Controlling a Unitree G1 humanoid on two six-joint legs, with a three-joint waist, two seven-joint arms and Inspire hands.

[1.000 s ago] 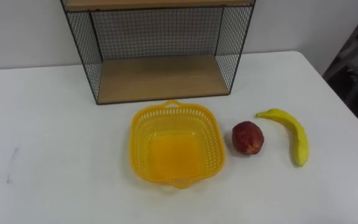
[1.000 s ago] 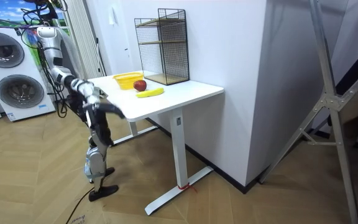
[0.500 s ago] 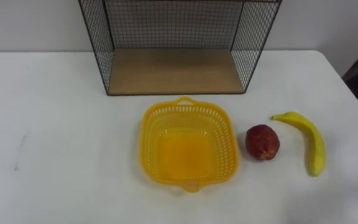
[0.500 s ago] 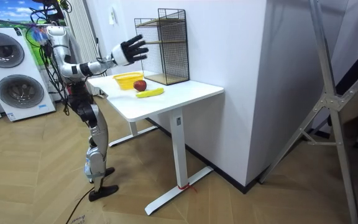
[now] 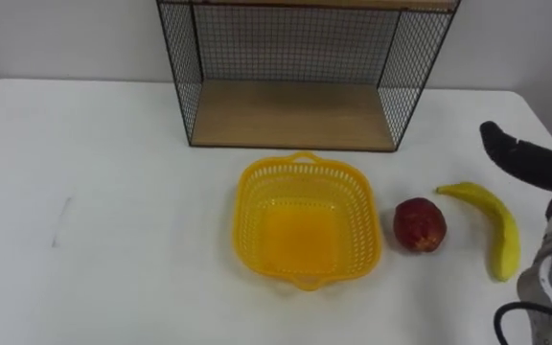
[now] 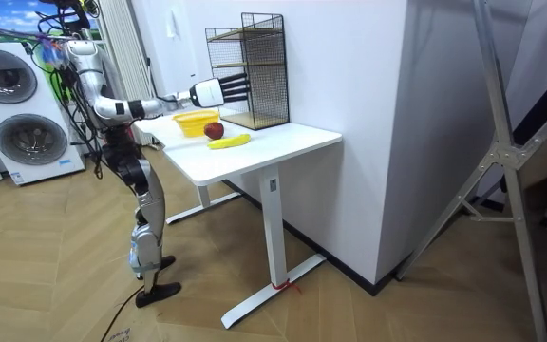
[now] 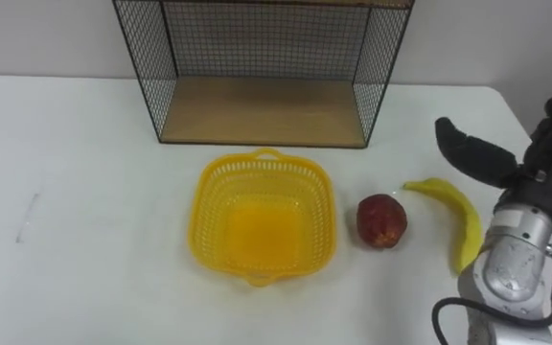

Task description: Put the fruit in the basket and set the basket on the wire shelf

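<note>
A yellow plastic basket stands empty on the white table, just in front of the wire shelf. To the basket's right lies a red apple, and right of that a banana. My right hand comes in from the lower right, raised above the table near the banana, open with its dark fingers straight and touching nothing. In the room view the right hand reaches out over the table toward the shelf.
The shelf has a wooden bottom board with open room on it and black mesh sides. The table's right edge runs close behind the banana. I stand at the table's long side, with washing machines behind me.
My right arm has swung up and forward, and the hand has come into the eye views at the right. The camera has shifted; basket and fruit lie as before.
</note>
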